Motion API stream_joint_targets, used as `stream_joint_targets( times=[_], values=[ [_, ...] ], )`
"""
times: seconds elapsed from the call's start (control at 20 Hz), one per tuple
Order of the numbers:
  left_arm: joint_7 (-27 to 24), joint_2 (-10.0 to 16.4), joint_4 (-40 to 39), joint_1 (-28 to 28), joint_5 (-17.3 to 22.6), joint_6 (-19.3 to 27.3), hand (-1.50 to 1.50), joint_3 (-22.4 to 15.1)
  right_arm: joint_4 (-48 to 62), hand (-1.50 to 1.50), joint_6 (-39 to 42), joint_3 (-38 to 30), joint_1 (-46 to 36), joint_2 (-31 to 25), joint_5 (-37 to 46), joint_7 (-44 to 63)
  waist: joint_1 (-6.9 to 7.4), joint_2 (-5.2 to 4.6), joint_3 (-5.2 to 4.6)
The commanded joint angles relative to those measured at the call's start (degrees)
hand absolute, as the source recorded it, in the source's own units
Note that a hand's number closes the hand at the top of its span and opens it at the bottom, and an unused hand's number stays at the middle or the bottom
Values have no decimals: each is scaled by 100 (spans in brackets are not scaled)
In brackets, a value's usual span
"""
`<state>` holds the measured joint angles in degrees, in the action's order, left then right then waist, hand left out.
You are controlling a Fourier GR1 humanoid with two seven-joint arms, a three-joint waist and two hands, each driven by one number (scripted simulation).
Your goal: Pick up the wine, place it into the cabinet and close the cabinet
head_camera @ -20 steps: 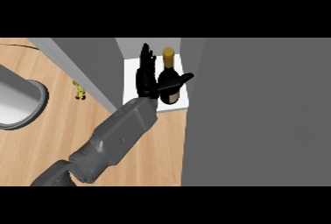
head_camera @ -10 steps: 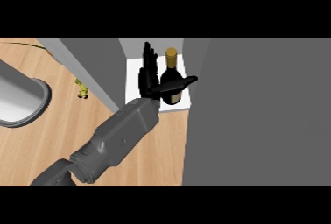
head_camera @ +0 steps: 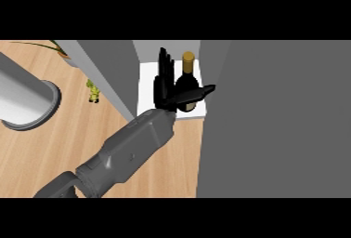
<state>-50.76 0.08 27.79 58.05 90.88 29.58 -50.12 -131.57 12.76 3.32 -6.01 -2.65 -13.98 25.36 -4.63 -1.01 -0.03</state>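
Observation:
The wine bottle (head_camera: 187, 78), dark with a gold cap, stands on the white floor (head_camera: 148, 78) of the open cabinet. My left hand (head_camera: 165, 91) is at the bottle's left side and open. Its fingers (head_camera: 166, 65) point straight up along the bottle, and the thumb (head_camera: 198, 92) stretches across the front of the bottle's lower body. The forearm (head_camera: 130, 148) comes in from the lower left. My right hand does not show.
A wide grey panel (head_camera: 274, 121) fills the right side, right next to the bottle. The cabinet's grey left wall (head_camera: 106, 69) borders the opening. On the wooden counter (head_camera: 55, 153) stand a grey cylinder (head_camera: 27, 100), a small yellow-green object (head_camera: 93, 91) and a plant (head_camera: 58, 49).
Hand and bottle have both drifted slightly right in the view. The hand stays open beside the bottle, and their relation has not visibly changed.

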Motion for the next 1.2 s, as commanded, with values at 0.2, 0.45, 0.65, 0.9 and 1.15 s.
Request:
stream_joint_targets(
  times=[0.2,0.45,0.65,0.9,1.15],
  values=[
    [-539,-8,694,-547,86,40,-150,-478,-29,-150,-183,251,-31,93,372,137,153,36,-1],
    [-651,-8,1244,-879,-161,439,-150,-651,-440,-150,-285,-72,16,-32,57,424,310,88,2],
    [-670,-8,1244,-991,-489,472,-150,-578,38,-150,40,-109,370,-10,110,-211,375,93,6],
    [-488,-8,1301,-1204,-1080,185,-150,-221,-597,-150,-246,-29,410,-3,161,291,418,104,4],
    [-519,208,2477,-2007,-1629,585,-150,-404,-492,-150,-118,-298,357,-152,-80,255,487,126,6]
  ],
)
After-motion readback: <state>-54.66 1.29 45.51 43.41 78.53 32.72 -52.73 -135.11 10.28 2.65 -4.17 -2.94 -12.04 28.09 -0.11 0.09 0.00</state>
